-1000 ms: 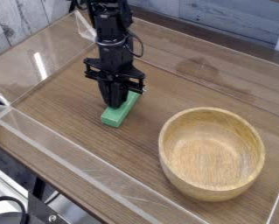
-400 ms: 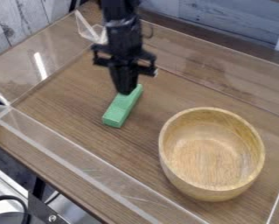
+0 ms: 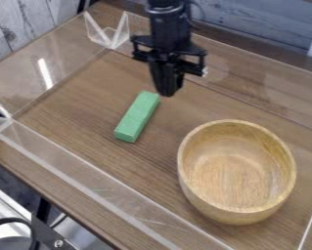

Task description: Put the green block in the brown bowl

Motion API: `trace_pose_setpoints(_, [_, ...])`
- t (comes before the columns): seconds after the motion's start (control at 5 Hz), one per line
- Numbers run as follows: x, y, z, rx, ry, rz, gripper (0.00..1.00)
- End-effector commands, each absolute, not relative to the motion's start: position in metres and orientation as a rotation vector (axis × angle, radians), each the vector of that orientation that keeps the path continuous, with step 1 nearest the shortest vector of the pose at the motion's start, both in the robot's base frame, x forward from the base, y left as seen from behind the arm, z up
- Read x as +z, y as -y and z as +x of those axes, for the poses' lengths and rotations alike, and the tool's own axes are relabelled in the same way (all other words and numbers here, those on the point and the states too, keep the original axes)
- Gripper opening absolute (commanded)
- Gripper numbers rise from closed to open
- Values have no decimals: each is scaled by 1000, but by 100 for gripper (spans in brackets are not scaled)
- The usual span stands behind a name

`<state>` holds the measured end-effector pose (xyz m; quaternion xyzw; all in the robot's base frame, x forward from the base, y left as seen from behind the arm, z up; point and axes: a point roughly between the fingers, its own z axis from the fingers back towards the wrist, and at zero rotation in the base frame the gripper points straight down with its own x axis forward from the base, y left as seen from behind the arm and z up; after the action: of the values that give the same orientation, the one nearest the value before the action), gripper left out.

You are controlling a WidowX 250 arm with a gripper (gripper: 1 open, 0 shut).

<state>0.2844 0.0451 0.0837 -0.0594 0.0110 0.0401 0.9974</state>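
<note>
The green block [image 3: 137,117] lies flat on the wooden tabletop, left of centre, with nothing touching it. The brown bowl [image 3: 237,125] stands empty at the front right, a short way from the block. My gripper [image 3: 171,88] hangs from the black arm above the table, up and to the right of the block and behind the bowl. It points down and holds nothing. Its dark fingers look close together, but the gap between them does not show clearly.
A low clear plastic wall [image 3: 66,181] runs along the front and left edges of the wooden table [image 3: 80,107]. A small clear bracket [image 3: 106,31] stands at the back left. Grey planks form the backdrop.
The gripper rose off the green block and moved right and back, towards the bowl's far side. The block stayed on the table where it was.
</note>
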Motion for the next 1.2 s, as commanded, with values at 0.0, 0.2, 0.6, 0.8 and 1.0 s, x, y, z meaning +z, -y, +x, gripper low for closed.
trace_pose_setpoints(0.0, [92,-66,287,84,47,-87,100])
trace_pose_setpoints(0.2, [83,-79,286,91,40,-70,100])
trace_pose_setpoints(0.6, [56,-90,280,101,9,-33,100])
trace_pose_setpoints(0.8, [41,-92,277,103,-8,-19,100])
trace_pose_setpoints(1.0, [30,-92,276,106,-22,-9,100])
